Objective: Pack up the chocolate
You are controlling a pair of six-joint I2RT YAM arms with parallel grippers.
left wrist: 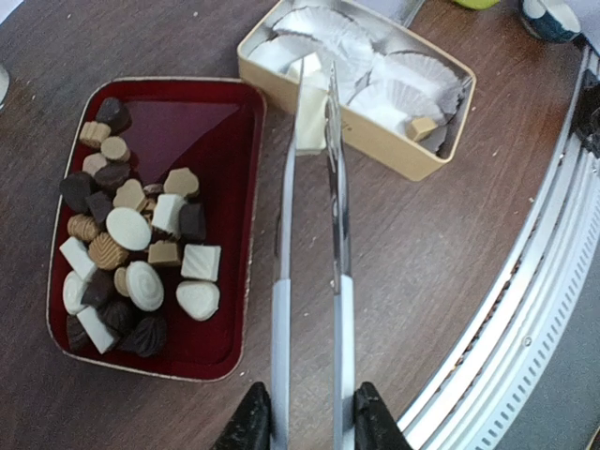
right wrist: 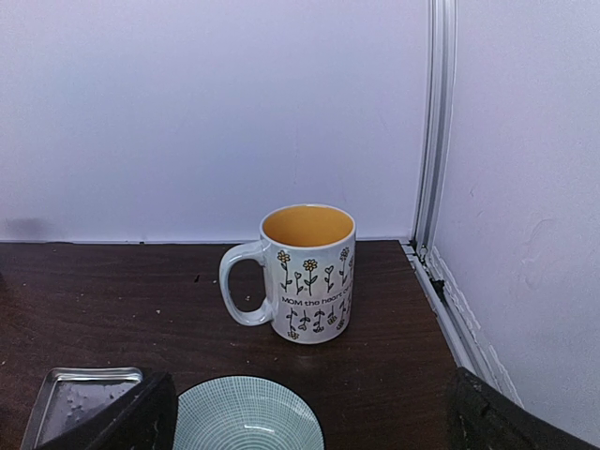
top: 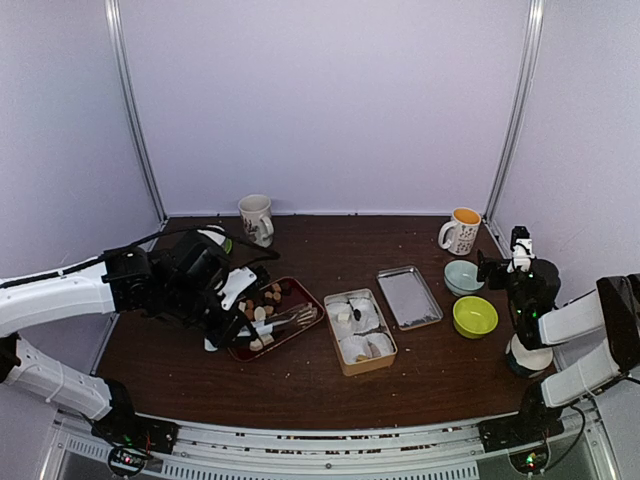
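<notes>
We found the left gripper [left wrist: 312, 419] clamped on the handle end of the silver tongs [left wrist: 338, 234], a black finger [left wrist: 251, 424] pressing on each arm from outside, so the two arms ran close together. At their tips the tongs pinched a cream piece [left wrist: 309, 127] of chocolate, and it sat right at the left wall of the open tin [left wrist: 394, 155], on the side that faces the red tray [left wrist: 225, 122]. Whether it touched the wall we could not tell. Inside the tin lay white fluted paper cups [left wrist: 403, 80], and one of them held a small tan piece [left wrist: 422, 127]. The rest of the chocolate [left wrist: 131, 244] lay heaped in the red tray, just left of the tin. The pieces were white, tan and dark, crowded toward the tray's left side, while part of its red floor showed bare. The right gripper [right wrist: 309, 398] was well apart from all this at the right side of the table, its fingers [right wrist: 131, 417] spread wide, over a pale ribbed bowl [right wrist: 248, 412] and facing a flowered mug [right wrist: 305, 277] with a yellow inside. A flat metal lid [top: 409, 297] lay between the tin and that bowl, a green bowl [top: 475, 316] sat nearer, and a second mug [top: 256, 219] stood at the far edge.
</notes>
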